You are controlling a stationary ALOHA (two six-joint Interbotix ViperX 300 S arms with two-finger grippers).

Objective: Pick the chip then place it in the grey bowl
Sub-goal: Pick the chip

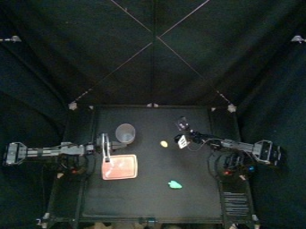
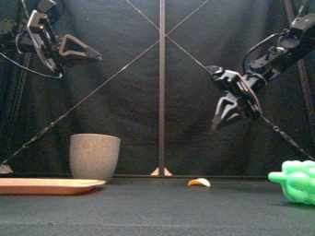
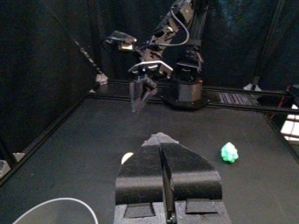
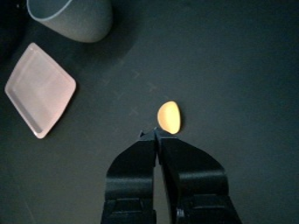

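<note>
Presently: approach step. Left gripper (image 2: 88,49), upper left, parked with jaws closed on nothing. Bowl (image 2: 95,156) stands lower left. Chip (image 2: 198,182) lies lower centre, ungrasped. Right gripper (image 2: 223,120) hangs just right of it, raised, jaws closed and empty; it must open, then descend.

Top: high overhead, tilted toward 12 o'clock, far, whole table (image 1: 156,204) in. Front: table height at the 6 o'clock edge, facing 12, close to things. Left wrist: from 9 o'clock, aimed across and slightly down toward 3, catching the right gripper (image 3: 139,98). Right wrist: near, straight down. Shared by all four: chip (image 4: 169,114); by top, front, right wrist: pink tray (image 1: 120,167)
</note>
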